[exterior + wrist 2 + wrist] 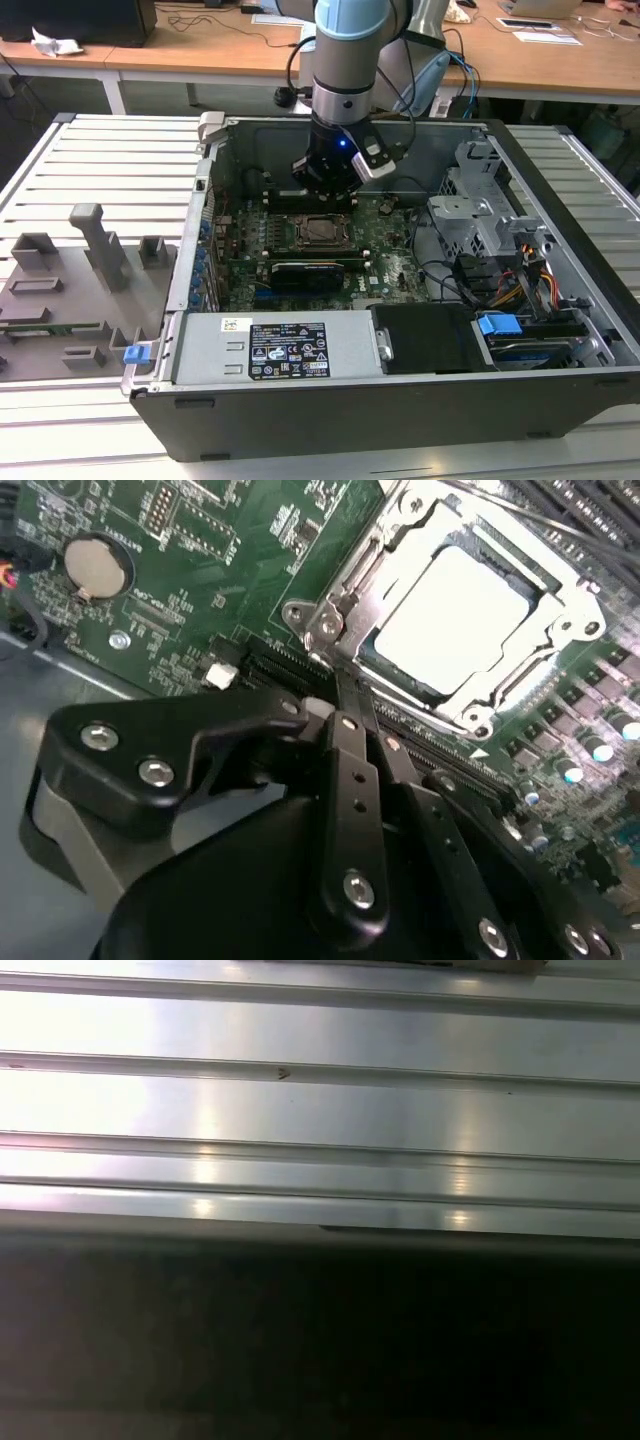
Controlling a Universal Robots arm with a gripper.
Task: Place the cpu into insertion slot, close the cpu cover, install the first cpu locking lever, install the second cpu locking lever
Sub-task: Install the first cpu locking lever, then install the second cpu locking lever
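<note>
Exterior view: long black card [305, 271] beside insertion slot [322, 230]

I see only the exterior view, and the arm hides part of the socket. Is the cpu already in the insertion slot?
Observer: Yes. In the second wrist view, the cpu lies flat in the insertion slot.
Operator: And the cpu cover?
Observer: The cpu cover lies down, framing the chip.
Operator: Where is the gripper?
Observer: The gripper is close to one corner of the cover, off the chip. I cannot tell if it touches.
</note>
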